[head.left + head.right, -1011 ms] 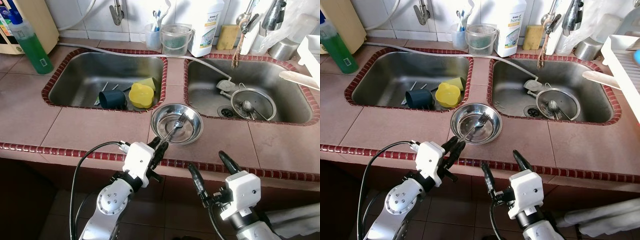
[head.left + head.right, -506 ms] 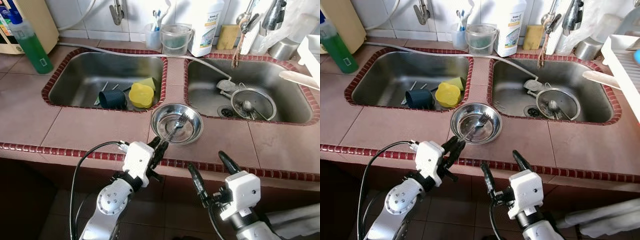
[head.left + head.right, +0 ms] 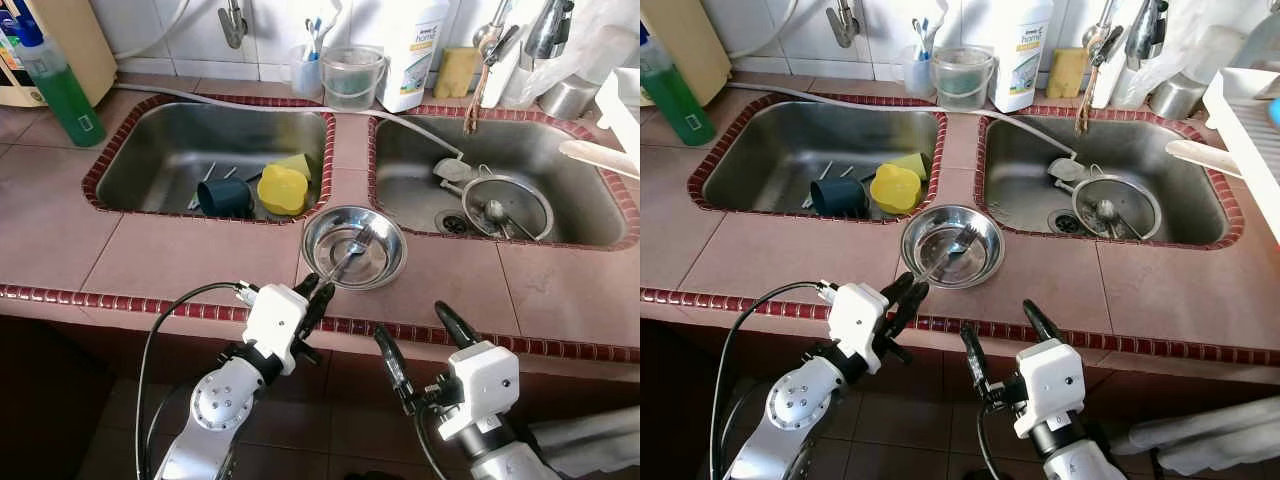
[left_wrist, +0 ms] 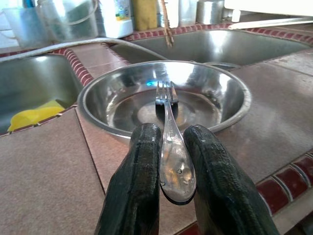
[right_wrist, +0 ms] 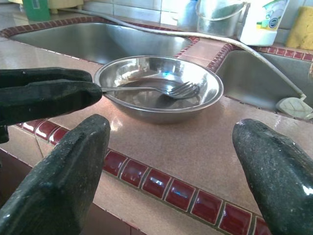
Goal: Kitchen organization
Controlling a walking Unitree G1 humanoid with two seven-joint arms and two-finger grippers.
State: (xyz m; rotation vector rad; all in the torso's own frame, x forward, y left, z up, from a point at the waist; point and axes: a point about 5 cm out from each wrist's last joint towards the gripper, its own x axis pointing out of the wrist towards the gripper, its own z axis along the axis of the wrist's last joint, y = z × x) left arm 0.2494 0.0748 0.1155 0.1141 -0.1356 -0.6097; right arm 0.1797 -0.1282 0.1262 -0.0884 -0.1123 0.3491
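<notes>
The left gripper (image 3: 318,291) hovered at the front edge of the tiled worktop (image 3: 170,255), its jaws pinching the handle end of a metal fork (image 4: 168,128). The fork's tines lay inside a shallow steel bowl (image 3: 392,252), which sat on the worktop on the strip between the two sinks, just in front of them. The handle slanted out over the bowl's near rim to the jaws.

The right gripper (image 3: 414,334) hung lower, in front of the worktop's red edge tiles and apart from the bowl, its jaws spread wide with nothing between them.

In the left sink (image 3: 160,150) lay a dark blue cup (image 3: 223,197) on its side, touching a yellow lid-like piece (image 3: 282,189), with a few utensils beside them. The right sink (image 3: 570,190) held a round metal strainer (image 3: 506,206) near the drain. A green bottle (image 3: 60,88) stood on the worktop at the far left, and a white detergent bottle (image 3: 412,55) stood behind the sinks by the wall
</notes>
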